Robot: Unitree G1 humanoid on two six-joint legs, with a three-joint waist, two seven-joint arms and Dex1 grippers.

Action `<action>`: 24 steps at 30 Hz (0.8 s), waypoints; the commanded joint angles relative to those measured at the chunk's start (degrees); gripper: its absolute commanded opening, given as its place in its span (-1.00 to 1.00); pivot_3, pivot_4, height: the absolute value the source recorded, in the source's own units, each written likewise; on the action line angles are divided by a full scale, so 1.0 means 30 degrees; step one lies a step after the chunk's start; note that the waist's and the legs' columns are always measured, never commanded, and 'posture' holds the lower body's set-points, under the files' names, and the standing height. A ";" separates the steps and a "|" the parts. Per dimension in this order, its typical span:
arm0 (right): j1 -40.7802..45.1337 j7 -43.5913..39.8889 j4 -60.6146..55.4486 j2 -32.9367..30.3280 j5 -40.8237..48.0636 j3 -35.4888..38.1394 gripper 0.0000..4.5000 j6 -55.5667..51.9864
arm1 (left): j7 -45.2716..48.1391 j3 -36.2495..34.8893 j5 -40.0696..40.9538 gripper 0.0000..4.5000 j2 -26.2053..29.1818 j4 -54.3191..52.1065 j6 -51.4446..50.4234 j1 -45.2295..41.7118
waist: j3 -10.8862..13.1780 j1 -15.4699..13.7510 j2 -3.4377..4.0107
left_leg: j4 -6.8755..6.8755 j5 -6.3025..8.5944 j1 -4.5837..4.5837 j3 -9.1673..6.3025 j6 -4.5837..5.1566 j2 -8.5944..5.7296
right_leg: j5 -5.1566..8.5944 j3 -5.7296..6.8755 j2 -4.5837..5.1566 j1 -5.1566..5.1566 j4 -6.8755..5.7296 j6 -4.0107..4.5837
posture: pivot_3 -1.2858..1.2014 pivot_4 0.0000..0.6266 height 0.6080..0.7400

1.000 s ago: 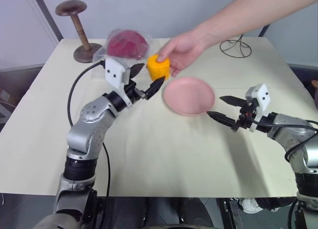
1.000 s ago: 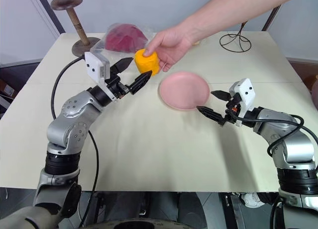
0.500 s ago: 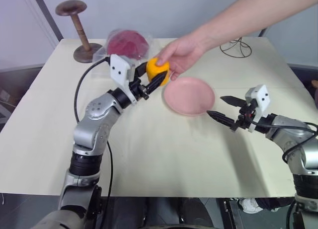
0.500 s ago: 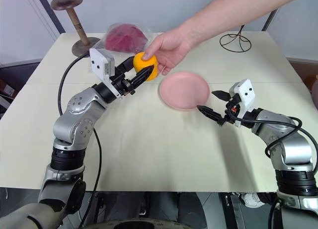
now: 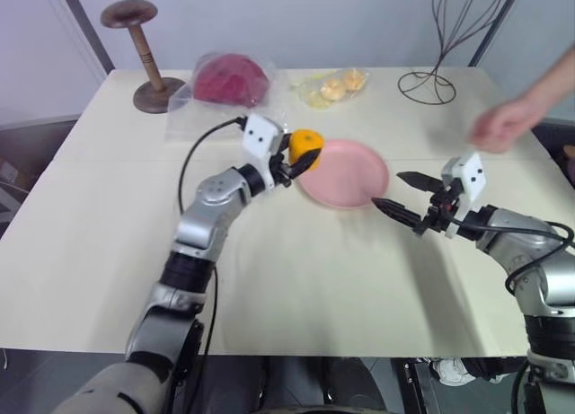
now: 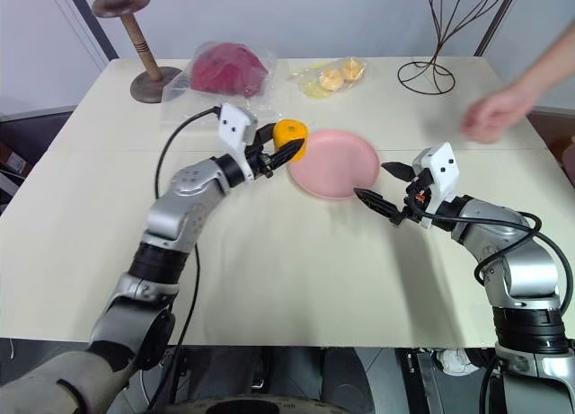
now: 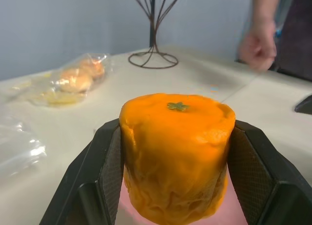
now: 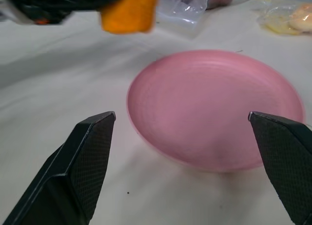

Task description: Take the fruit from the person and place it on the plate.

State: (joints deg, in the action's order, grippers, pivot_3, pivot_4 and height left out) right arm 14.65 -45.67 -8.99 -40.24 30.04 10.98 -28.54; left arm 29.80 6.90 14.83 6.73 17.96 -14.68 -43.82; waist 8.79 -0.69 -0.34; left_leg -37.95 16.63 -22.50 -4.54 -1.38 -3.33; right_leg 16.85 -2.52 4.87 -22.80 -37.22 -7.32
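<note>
My left gripper (image 5: 301,159) is shut on the yellow-orange fruit (image 5: 306,146), holding it just above the left rim of the pink plate (image 5: 350,176). In the left wrist view the fruit (image 7: 176,161) sits upright between both black fingers (image 7: 100,181). The person's hand (image 5: 501,125) is drawn back to the far right of the table, empty. My right gripper (image 5: 402,193) stands open at the plate's right edge, with nothing between its fingers; the right wrist view looks across the plate (image 8: 214,105) at the held fruit (image 8: 127,12).
At the back of the table lie a clear bag with a dark red lump (image 5: 229,80) and a clear pack of pale orange pieces (image 5: 334,86). A wooden stand (image 5: 139,55) is at the back left, a wire stand (image 5: 440,73) at the back right.
My left gripper closed on the fruit and carried it right and down to the plate's edge. The person let go and pulled the hand away to the right. The right arm stayed still.
</note>
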 commanded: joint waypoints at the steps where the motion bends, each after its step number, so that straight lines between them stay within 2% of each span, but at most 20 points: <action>1: 0.0042 0.0283 -0.0900 0.0089 -0.0060 0.0483 1.00 0.0493 | 0.0130 0.0315 -0.1236 0.09 -0.0843 0.3687 0.2228 -0.2046 | 0.0007 -0.0012 -0.0012 | 0.0000 0.0000 0.0000 0.0001 0.0001 -0.0001 | 0.0000 0.0000 0.0000 -0.0001 0.0000 -0.0001 | 0.03 -0.52 1.00; 8: -0.0359 0.0869 -0.1464 0.0184 0.0037 0.0719 1.00 0.0460 | 0.0799 0.0196 -0.2482 0.09 -0.1948 0.9762 0.5308 -0.4482 | 0.0025 0.0051 -0.0041 | 0.0002 0.0000 -0.0003 0.0005 0.0001 -0.0004 | 0.0000 -0.0002 0.0000 -0.0016 -0.0002 -0.0003 | 0.03 -0.52 1.00; 12: -0.0478 0.1089 -0.1615 0.0181 0.0093 0.0833 1.00 0.0445 | 0.0795 -0.0426 -0.2390 0.93 -0.2386 1.1409 0.6284 -0.5269 | 0.0033 0.0023 -0.0054 | 0.0000 0.0005 -0.0006 0.0006 0.0009 -0.0003 | 0.0000 -0.0002 0.0000 -0.0018 -0.0005 -0.0005 | 0.03 -0.52 1.00; 13: -0.0473 0.1115 -0.1608 0.0180 0.0100 0.0847 1.00 0.0448 | 0.0824 -0.0548 -0.2366 0.97 -0.2458 1.1616 0.6395 -0.5377 | 0.0033 0.0019 -0.0055 | -0.0001 0.0005 -0.0007 0.0007 0.0010 -0.0004 | 0.0000 -0.0003 0.0000 -0.0018 -0.0004 -0.0004 | 0.03 -0.52 1.00; 21: 0.0067 0.1186 -0.1009 0.0235 -0.0108 0.0631 1.00 0.0670 | 0.0425 -0.1338 -0.2483 0.97 -0.2471 1.2246 0.7543 -0.5853 | 0.0036 0.0026 -0.0059 | -0.0004 0.0007 -0.0008 0.0007 0.0013 -0.0006 | -0.0001 -0.0003 0.0000 -0.0020 -0.0008 -0.0006 | 0.03 -0.52 1.00; 24: 0.0457 0.1326 -0.0299 0.0334 -0.0535 0.0496 1.00 0.1156 | 0.0687 -0.2353 -0.1548 0.97 -0.2141 1.0787 0.7320 -0.6054 | 0.0039 0.0050 -0.0064 | -0.0004 0.0006 -0.0008 0.0007 0.0012 -0.0005 | -0.0001 -0.0003 -0.0001 -0.0024 -0.0010 -0.0006 | 0.03 -0.52 1.00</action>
State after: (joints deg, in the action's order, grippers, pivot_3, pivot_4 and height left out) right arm 14.67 -41.96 -10.26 -39.50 29.30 11.67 -26.94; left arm 31.52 2.23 8.05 -0.44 55.12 6.39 -59.40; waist 8.91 -0.53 -0.53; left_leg -37.96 16.65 -22.53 -4.52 -1.34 -3.34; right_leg 16.85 -2.52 4.86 -22.89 -37.26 -7.33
